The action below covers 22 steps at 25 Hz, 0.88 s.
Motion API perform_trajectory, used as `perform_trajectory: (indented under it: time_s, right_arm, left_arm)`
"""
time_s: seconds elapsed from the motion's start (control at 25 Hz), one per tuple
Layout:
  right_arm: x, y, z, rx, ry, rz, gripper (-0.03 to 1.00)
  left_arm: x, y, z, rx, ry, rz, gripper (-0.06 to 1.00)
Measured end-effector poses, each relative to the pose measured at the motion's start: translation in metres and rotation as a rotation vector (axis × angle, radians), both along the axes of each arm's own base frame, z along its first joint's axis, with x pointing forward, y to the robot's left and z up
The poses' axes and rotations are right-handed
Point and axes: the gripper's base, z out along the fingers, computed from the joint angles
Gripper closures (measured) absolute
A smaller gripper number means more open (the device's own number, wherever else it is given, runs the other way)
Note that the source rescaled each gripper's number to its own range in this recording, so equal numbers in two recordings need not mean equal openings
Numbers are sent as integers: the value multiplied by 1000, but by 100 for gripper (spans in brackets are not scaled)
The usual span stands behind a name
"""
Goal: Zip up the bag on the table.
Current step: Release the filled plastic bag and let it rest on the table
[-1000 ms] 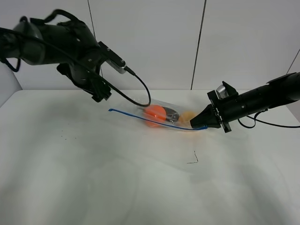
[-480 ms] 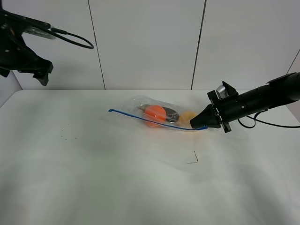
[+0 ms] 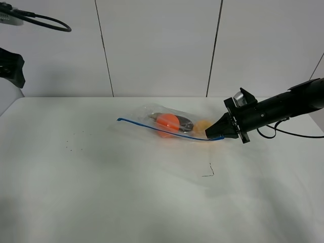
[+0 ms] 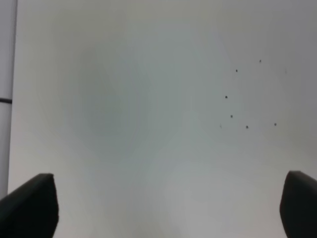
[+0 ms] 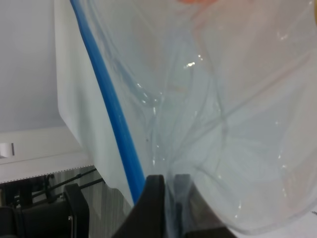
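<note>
On your table the bag lies toward the back middle. The right gripper is clamped on one end of the blue zip strip, while the left gripper hangs wide open and empty, well away over some specks. My guess is you're near done: the strip reads as one thin line, though I can't tell if it's sealed throughout, and nothing blocks it.

On table centre, bag; right gripper at its right end.
</note>
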Motion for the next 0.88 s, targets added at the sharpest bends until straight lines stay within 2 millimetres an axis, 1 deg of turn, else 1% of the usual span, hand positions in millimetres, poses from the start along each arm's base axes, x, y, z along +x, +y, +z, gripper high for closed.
perform_trajectory:
  time_s: [0.2, 0.36, 0.44, 0.68, 0.8, 0.88]
  right_arm:
    - [0, 0, 0, -2, -1, 2, 97]
    - [0, 0, 0, -3, -2, 4, 97]
    - [0, 0, 0, -4, -2, 5, 97]
    - [-1, 0, -1, -7, -2, 9, 97]
    - [-1, 0, -1, -7, -2, 9, 97]
    - [-1, 0, -1, -7, -2, 9, 97]
  left_arm:
    - [-36, 0, 1, -19, -44, 11, -6]
    - [-63, 1, 3, -29, -140, 27, -6]
    - [-72, 5, 0, 5, -152, 44, -6]
    - [-90, 27, -8, 23, -153, 206, -6]
    - [-103, 27, -11, 19, -154, 216, -6]
    - [-115, 26, -18, 11, -143, 219, -6]
